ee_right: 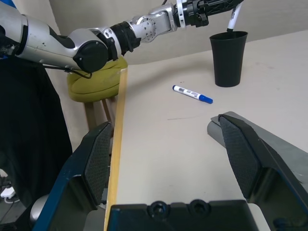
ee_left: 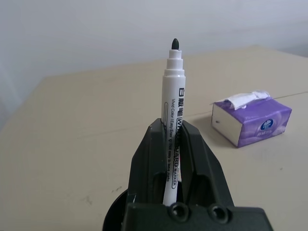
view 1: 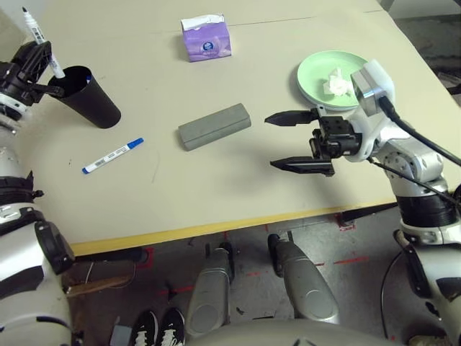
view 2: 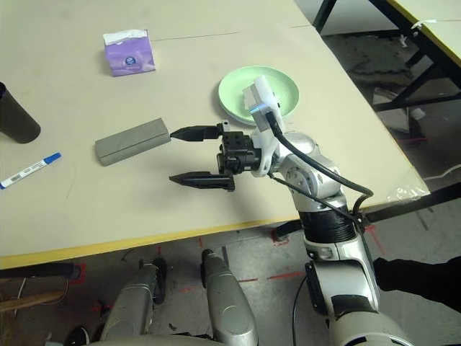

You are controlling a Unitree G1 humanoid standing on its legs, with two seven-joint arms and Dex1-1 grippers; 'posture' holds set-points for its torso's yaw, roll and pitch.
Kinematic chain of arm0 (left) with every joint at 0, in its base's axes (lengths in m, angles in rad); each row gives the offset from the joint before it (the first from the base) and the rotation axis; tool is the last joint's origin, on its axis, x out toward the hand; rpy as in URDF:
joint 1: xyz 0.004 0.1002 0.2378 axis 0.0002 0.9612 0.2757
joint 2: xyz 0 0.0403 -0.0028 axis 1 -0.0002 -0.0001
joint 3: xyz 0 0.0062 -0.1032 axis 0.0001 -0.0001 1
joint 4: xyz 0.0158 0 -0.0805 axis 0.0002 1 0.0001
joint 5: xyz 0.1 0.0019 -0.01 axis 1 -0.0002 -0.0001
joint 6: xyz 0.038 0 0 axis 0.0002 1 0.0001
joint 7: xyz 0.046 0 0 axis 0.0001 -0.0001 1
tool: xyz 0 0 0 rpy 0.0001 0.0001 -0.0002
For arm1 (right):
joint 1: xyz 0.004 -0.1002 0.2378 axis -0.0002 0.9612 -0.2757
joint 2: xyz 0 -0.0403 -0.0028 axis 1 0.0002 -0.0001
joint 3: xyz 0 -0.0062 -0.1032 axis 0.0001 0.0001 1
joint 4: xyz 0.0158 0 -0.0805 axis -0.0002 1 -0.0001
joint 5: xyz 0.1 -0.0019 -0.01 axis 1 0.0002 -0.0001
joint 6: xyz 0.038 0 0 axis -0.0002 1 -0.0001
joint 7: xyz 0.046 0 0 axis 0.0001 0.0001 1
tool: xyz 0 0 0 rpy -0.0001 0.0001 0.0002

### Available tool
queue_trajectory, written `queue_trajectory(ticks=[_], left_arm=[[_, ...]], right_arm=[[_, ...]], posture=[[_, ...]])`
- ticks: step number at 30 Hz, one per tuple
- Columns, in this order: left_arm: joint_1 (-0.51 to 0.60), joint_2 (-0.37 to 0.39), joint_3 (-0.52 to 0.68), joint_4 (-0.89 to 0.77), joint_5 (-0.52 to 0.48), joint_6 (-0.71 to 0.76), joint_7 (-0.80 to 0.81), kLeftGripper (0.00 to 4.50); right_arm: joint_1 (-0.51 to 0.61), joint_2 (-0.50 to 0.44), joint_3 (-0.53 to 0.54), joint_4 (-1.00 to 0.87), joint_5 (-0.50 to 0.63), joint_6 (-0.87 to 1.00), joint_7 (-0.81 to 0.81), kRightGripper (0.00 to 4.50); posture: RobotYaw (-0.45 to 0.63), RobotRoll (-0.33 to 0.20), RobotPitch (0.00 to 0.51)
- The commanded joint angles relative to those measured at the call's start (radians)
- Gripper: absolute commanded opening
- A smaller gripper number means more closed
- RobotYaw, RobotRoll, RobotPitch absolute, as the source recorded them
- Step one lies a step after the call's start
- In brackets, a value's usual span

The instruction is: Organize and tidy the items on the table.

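Note:
My left gripper [view 1: 37, 61] is shut on a white marker [view 1: 36, 32] with a black tip, also seen upright between the fingers [ee_left: 144, 163]. It holds the marker tilted, with the lower end at the mouth of a black cup [view 1: 90, 96]. A blue-capped marker [view 1: 112, 156] lies flat on the table [view 1: 216, 194] in front of the cup. The grey glasses case [view 1: 214, 126] lies mid-table. My right gripper [view 1: 302, 140] stands open just right of the case, well above the table, holding nothing. A crumpled white tissue [view 1: 336, 83] sits in the green plate [view 1: 310, 72] behind the right wrist.
A purple tissue pack [view 1: 206, 37] stands at the back centre. The table's yellow front edge [view 1: 216, 229] runs below the right gripper. Beyond the table's front edge are a dark drape and an olive stool [ee_right: 96, 82].

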Motion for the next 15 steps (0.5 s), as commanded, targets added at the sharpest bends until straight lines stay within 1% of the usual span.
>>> queue_trajectory(ticks=[1,13,15], left_arm=[[0.021,0.005,0.003,0.018,0.005,-0.013,0.002,0.28],[0.109,0.007,0.034,-0.052,-0.022,0.003,0.015,0.28],[0.122,0.006,0.037,-0.066,-0.026,0.008,0.021,1.00]], right_arm=[[0.015,-0.010,-0.012,-0.026,0.009,0.007,-0.001,4.50],[0.002,-0.009,-0.012,-0.008,0.003,-0.003,0.002,4.50],[-0.002,-0.009,-0.013,-0.008,0.003,-0.003,0.002,4.50]], posture=[[-0.20,0.000,0.297],[-0.19,0.000,0.294],[-0.19,0.000,0.295]])
